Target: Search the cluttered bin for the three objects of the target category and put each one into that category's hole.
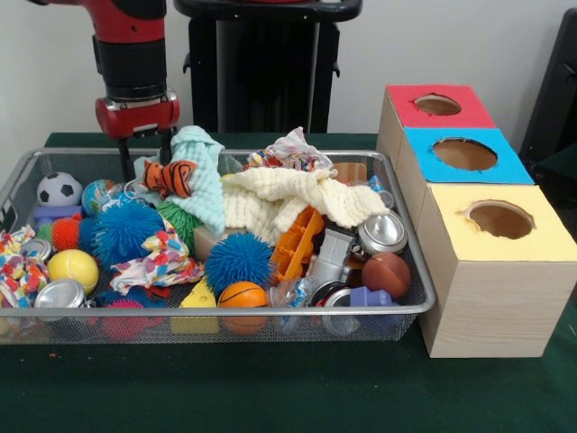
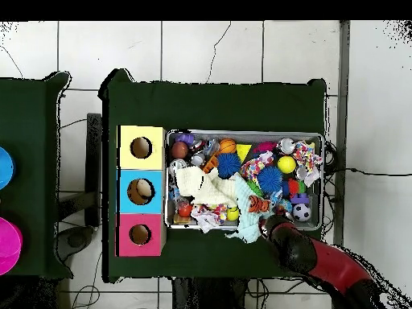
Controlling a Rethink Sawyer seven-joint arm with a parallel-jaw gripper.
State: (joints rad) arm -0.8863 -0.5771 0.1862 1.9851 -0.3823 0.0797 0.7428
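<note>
A wire mesh bin (image 1: 225, 316) is packed with mixed things: a soccer ball (image 1: 59, 188), a yellow ball (image 1: 73, 268), a small basketball (image 1: 243, 295), blue spiky balls (image 1: 238, 260), metal cans (image 1: 382, 232), a cream knit cloth (image 1: 288, 198) and a mint cloth (image 1: 200, 167). My gripper (image 1: 144, 167) hangs open over the bin's far left corner, its fingers (image 1: 123, 161) reaching down to the rim. An orange striped toy (image 1: 171, 178) lies just below it, not held. In the overhead view the gripper (image 2: 273, 225) is at the bin's (image 2: 241, 133) lower edge.
Three wooden boxes stand in a row right of the bin, each with a round hole on top: red (image 1: 406, 113) farthest, blue (image 1: 428, 162) in the middle, yellow (image 1: 451, 230) nearest. A green cloth (image 1: 270, 388) covers the table.
</note>
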